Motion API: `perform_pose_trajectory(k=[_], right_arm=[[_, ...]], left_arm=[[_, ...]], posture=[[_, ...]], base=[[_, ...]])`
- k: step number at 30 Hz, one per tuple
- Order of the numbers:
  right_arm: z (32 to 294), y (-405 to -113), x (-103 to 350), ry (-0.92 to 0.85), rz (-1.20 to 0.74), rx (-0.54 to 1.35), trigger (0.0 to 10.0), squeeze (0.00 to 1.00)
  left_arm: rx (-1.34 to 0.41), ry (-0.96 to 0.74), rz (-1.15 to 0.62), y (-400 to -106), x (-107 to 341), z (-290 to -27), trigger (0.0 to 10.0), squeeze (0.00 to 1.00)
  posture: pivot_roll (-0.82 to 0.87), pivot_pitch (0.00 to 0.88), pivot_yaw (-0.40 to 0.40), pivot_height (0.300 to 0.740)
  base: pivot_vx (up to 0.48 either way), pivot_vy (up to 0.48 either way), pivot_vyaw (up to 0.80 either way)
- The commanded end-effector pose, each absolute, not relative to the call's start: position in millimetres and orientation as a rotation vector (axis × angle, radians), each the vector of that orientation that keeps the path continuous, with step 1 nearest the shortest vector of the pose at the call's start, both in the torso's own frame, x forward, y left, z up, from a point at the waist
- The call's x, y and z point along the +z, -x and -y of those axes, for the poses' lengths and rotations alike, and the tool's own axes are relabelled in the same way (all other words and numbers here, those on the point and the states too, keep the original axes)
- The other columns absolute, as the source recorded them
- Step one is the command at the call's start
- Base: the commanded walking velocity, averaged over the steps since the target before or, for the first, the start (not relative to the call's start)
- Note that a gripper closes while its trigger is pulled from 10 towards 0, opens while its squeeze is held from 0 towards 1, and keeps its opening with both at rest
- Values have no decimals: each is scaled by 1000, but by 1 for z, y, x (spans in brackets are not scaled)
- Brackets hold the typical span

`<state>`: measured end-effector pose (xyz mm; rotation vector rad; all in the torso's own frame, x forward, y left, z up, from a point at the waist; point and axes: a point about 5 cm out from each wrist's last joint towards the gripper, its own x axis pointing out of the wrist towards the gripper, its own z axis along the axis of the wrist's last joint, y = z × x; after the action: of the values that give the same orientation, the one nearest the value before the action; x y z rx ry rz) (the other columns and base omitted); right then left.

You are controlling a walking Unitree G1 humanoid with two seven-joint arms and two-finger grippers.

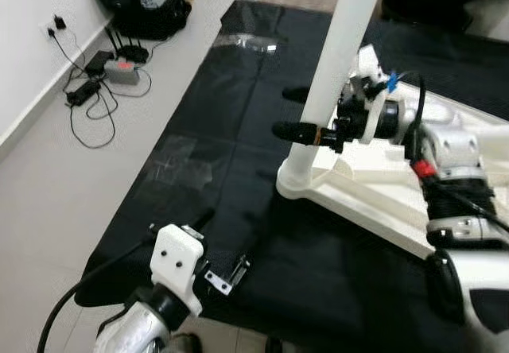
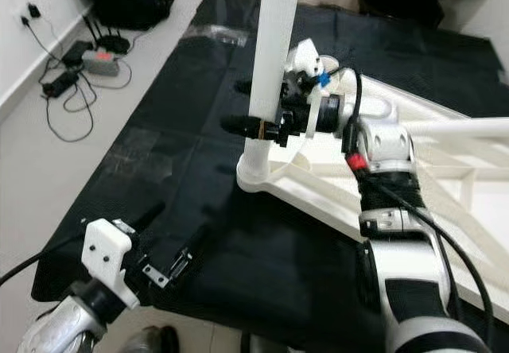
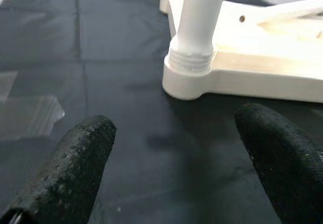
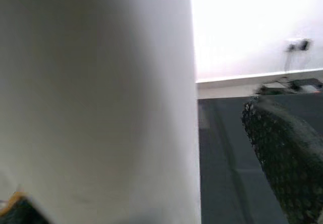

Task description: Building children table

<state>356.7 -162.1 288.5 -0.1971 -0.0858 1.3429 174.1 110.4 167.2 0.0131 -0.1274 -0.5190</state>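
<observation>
A white table frame (image 1: 374,186) lies upside down on a black mat (image 1: 215,106). A white leg (image 1: 338,59) stands upright in its near-left corner socket (image 3: 189,75). My right gripper (image 1: 284,113) reaches across the frame and straddles the leg low down, one finger on each side. In the right wrist view the leg (image 4: 96,98) is very close, with a gap between it and one finger (image 4: 287,163); the gripper is open. My left gripper (image 3: 176,148) hovers low over the mat's near edge, open and holding nothing, pointing at the socket.
A router (image 1: 121,68) and loose cables (image 1: 91,106) lie on the floor by the left wall, with a black bag (image 1: 143,3) beyond. Clear tape patches (image 1: 179,166) stick to the mat. A white bar (image 2: 469,126) runs over the frame's right side.
</observation>
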Motion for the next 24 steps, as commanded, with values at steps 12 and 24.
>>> perform_pose_trajectory(k=[12,24], right_arm=[[175,-355,328,117,208,1520,0,0],[199,-330,299,182,87,1310,0,0]], left_arm=[[-533,-7,78,-168,168,-112,10000,0],[-529,-10,68,-192,151,-114,10000,0]], posture=[[98,291,-68,740],[-6,134,-93,740]], base=[[0,0,0],[0,0,0]])
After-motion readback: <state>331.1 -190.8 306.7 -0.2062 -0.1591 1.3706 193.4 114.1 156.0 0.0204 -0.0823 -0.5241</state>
